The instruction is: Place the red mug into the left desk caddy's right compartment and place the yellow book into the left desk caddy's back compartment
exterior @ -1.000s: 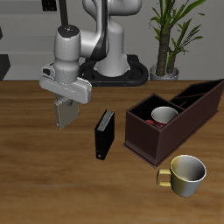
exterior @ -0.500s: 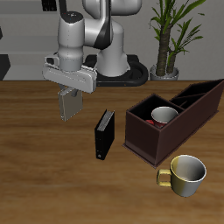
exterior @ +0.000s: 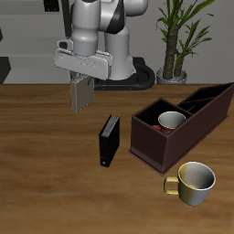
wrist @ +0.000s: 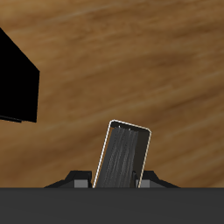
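Note:
My gripper (exterior: 81, 84) is shut on the yellow book (exterior: 81, 94), a thin grey-tan book that hangs upright under it, well above the table. In the wrist view the book (wrist: 121, 155) stands out between the fingers. The left desk caddy (exterior: 178, 123) is a long dark maroon box farther along the table, apart from the gripper. The red mug (exterior: 170, 122) sits upright in the caddy's large square compartment at the end nearest the table's front edge; only its pale inside and a bit of red show.
A taller black book (exterior: 109, 141) stands upright on the table between the gripper and the caddy; it also shows in the wrist view (wrist: 17, 83). A yellowish-cream mug (exterior: 193, 183) stands near the front edge. A potted plant (exterior: 174, 41) stands at the back.
My gripper has risen and moved toward the caddy's side with the yellow book in it. The mugs, black book and caddy have not moved.

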Tool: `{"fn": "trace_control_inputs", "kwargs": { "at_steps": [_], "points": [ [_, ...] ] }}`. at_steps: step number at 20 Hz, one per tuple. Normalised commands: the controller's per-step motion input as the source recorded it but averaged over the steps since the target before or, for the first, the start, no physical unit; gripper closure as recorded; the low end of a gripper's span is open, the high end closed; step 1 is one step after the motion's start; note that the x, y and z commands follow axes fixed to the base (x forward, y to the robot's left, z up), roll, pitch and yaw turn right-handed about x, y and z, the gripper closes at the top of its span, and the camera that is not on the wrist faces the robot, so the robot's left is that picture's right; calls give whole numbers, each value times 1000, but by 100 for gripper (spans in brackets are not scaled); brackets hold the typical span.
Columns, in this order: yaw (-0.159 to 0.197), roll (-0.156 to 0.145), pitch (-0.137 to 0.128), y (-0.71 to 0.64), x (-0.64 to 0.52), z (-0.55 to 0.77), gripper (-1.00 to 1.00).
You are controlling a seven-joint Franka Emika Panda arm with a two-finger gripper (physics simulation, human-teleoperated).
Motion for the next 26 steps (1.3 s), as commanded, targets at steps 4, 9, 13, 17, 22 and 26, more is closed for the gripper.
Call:
{"fn": "trace_control_inputs", "kwargs": {
  "at_steps": [4, 9, 13, 17, 22, 26],
  "points": [
    [-8, 32, -18, 329, -176, 302, 100],
    [1, -11, -9, 289, -172, 206, 100],
    [22, 8, -24, 505, -96, 282, 100],
    [14, 34, -26, 342, -23, 141, 100],
    [-17, 27, -1, 422, -49, 48, 100],
    [-24, -11, -19, 468, -119, -39, 100]
  ]
}}
